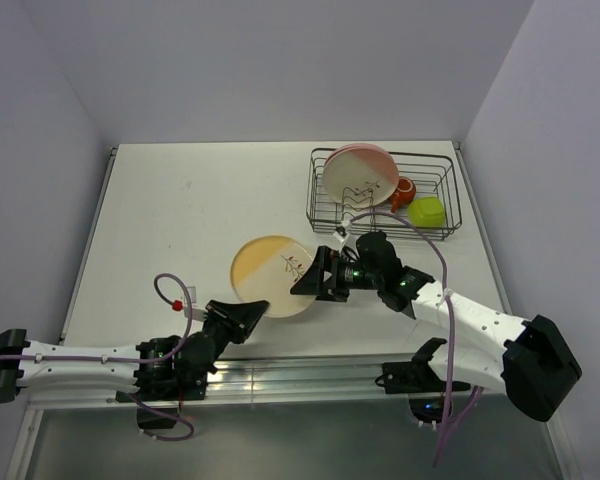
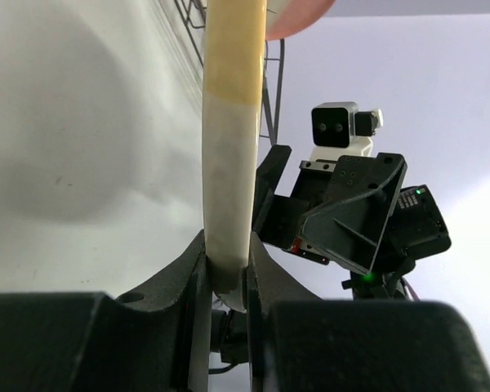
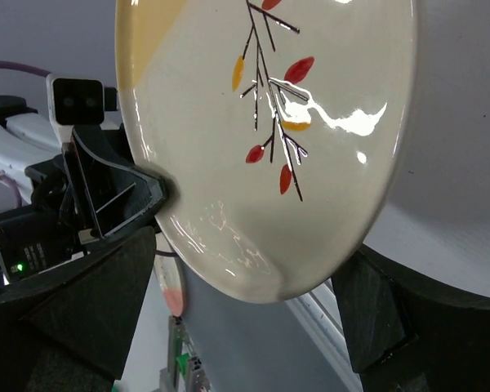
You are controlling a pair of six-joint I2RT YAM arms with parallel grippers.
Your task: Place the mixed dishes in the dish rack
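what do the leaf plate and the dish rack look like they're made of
The leaf plate looks like glazed ceramic: glossy, with sharp white highlights and a thick rounded rim, though hard plastic is possible. The dish rack looks like thin dark metal wire; its finish is too small to judge.

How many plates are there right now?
2. The yellow-and-cream plate is out over the table, pinched at its edge by the left fingers. The pink-and-cream plate leans in the dish rack. Another could hide behind it.
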